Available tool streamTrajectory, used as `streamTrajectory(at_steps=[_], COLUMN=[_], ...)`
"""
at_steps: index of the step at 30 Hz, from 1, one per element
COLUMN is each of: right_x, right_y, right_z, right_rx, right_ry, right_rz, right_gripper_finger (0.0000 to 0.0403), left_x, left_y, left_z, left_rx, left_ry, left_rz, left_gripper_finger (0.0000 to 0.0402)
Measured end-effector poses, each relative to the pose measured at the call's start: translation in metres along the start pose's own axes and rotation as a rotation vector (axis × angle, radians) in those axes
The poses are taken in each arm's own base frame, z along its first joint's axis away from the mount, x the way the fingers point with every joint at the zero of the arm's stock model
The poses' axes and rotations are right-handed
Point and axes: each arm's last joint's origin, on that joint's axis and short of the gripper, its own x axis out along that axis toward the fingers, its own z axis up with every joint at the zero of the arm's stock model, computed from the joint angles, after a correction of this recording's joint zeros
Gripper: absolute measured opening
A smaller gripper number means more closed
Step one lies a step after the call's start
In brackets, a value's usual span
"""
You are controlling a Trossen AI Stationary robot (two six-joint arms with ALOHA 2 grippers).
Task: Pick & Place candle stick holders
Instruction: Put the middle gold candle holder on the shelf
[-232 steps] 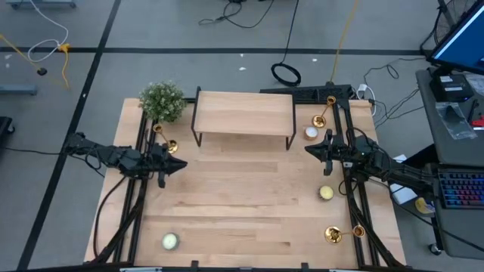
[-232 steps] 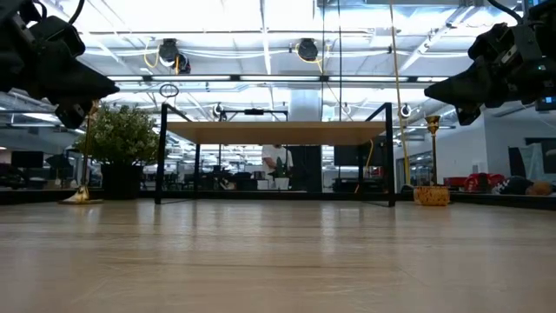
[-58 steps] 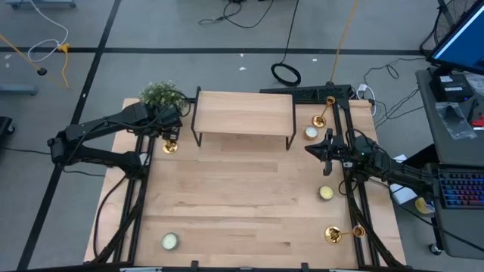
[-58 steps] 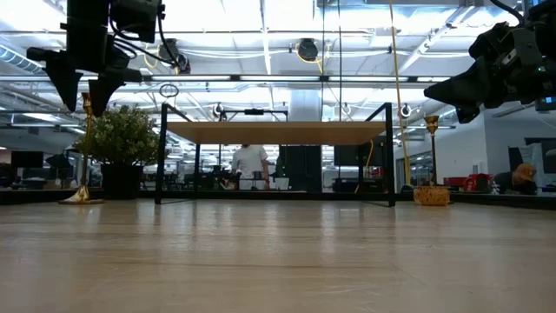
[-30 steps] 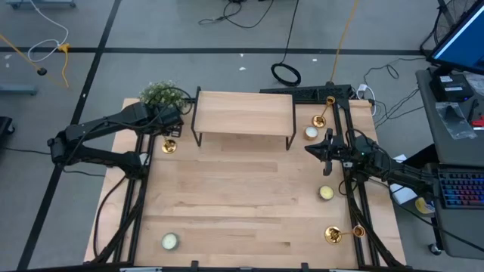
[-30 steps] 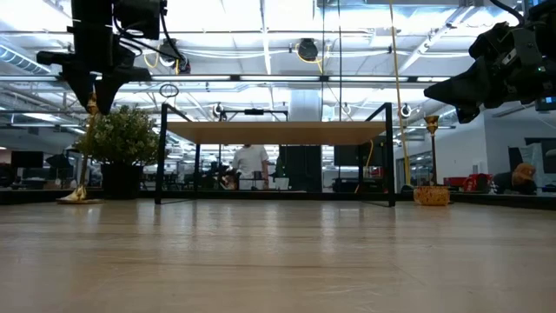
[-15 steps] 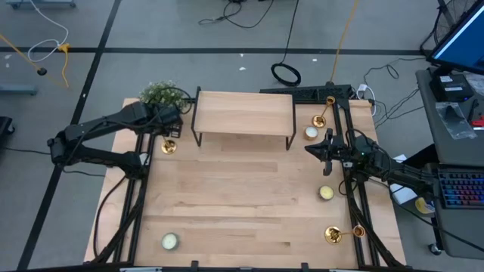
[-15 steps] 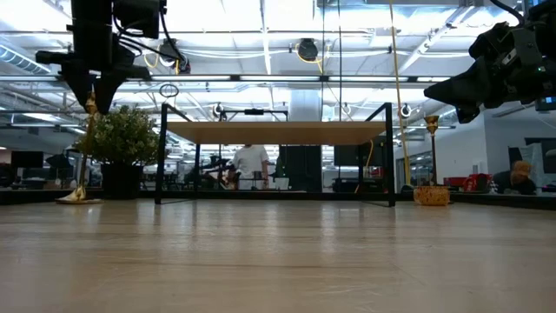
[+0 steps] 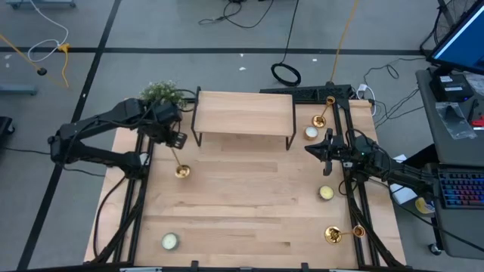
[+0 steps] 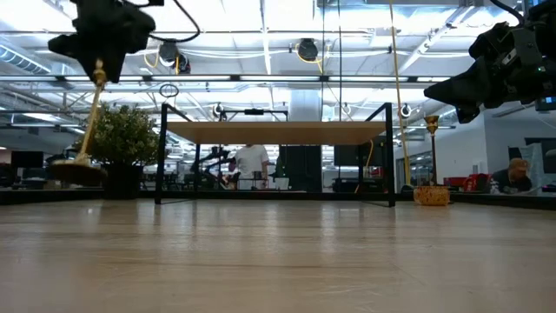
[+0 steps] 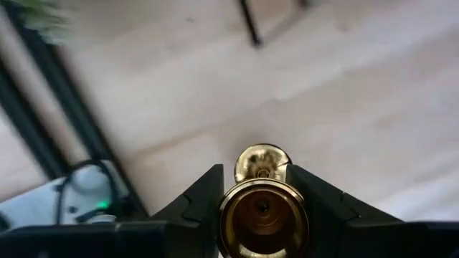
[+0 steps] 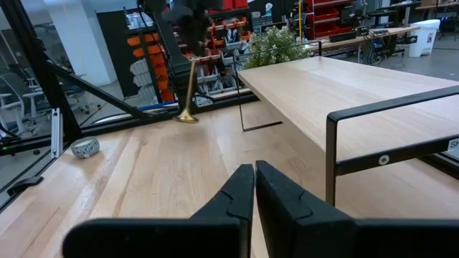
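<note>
My left gripper (image 9: pixel 172 139) is at the far left, beside the plant, shut on a gold candle stick holder (image 10: pixel 89 117) that hangs slanted below it; its round base (image 9: pixel 181 171) is off the table. A second holder (image 9: pixel 324 111) stands at the far right. A third one (image 9: pixel 340 233) stands upright near the right front corner. My right gripper (image 9: pixel 308 149) hovers shut and level over the table's right side, touching nothing. My left gripper pinches the holder's top cup (image 11: pixel 263 215) between its two fingers (image 11: pixel 206 195), one on each side. The fingers come from above, pointing steeply down. The holder hangs tilted, lifted clear, and its base (image 10: pixel 76 165) swings out toward the table's near edge.
A low wooden shelf on black legs (image 9: pixel 243 113) stands at the far middle. A green plant (image 9: pixel 160 94) sits at the far left corner. Short candles lie at the far right (image 9: pixel 311 133), at mid right (image 9: pixel 326 193) and at the near left (image 9: pixel 169 241). A person stands behind the table.
My left gripper has risen, tipped and rolled, and has shut on the holder. The holder, upright on the table before, is now lifted clear and slanted. Its base has swung toward the table's near edge.
</note>
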Motion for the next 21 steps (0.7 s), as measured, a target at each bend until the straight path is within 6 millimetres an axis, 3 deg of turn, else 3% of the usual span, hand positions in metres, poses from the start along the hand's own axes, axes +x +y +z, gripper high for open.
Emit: streamTrajectory(at_steps=[6,14,21], right_x=[0.000,0.000,0.000], right_y=[0.000,0.000,0.000], right_z=[0.000,0.000,0.000], right_rx=[0.000,0.000,0.000], right_ry=[0.000,0.000,0.000], right_rz=[0.000,0.000,0.000], right_gripper_finger=[0.0007,0.0006,0.0006], left_x=[-0.008,-0.030,-0.056], left_y=[-0.031,-0.075,-0.086], left_z=[-0.001,0.007,0.016], left_rx=[0.091,0.174,0.187], left_ry=[-0.099,-0.415,-0.668], left_rz=[-0.243,-0.607,-0.667], left_gripper_finger=[0.0133,0.0133,0.0134])
